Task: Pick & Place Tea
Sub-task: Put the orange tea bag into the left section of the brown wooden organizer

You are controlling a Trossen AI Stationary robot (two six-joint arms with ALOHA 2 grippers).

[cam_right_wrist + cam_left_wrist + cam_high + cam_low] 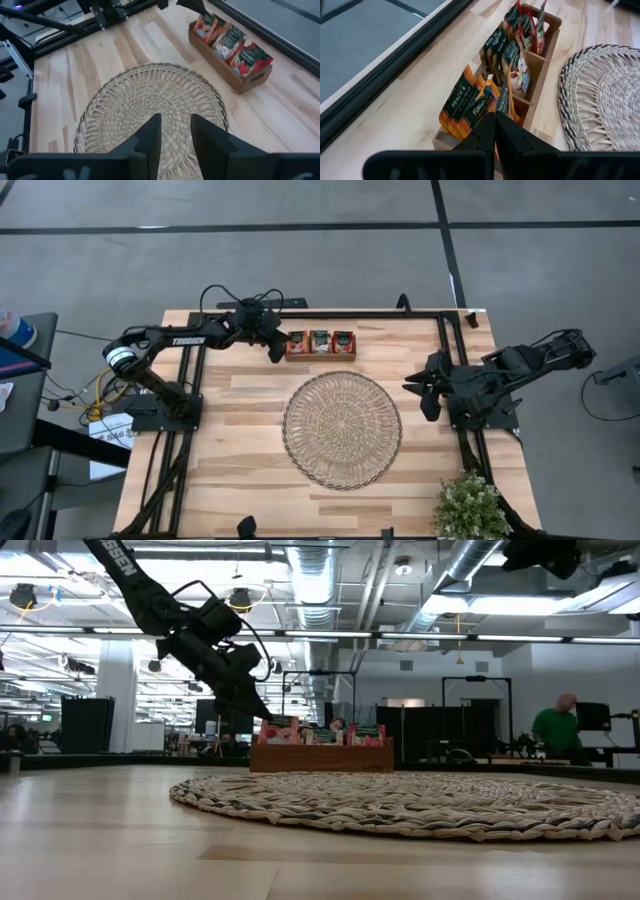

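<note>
A light wooden table (pixel 240 395) is seen from above, framed by dark rails, with both arms mounted at its sides. At its centre a large round woven mat (pixel 342 429) is laid flat, and nothing is seen on it. A small potted plant (pixel 468 506) is placed at the table's near right corner.

The left arm is stretched across the far side of the table, and the left gripper (pixel 276 346) is brought down to the left end of the wooden tray (pixel 320 355). In the left wrist view its fingers (pixel 482 137) are pressed together with no gap between them, so the claw is closed; their tips are set just beside the nearest orange packets, and whether a packet is touched or pinched cannot be told. The right arm is parked at the right edge of the table, and the right gripper (pixel 172 127) is held above the mat's rim, its fingers parted with nothing between them.

The tray is positioned just beyond the mat, apart from it, and is divided into three compartments. The tea (pixel 470 102) is kept inside it: orange packets in the compartment nearest the left gripper, leaning and partly spilling over its wall, pale packets in the middle one, red packets in the farthest. In the low view a person (pixel 556 728) is seen far behind the table
</note>
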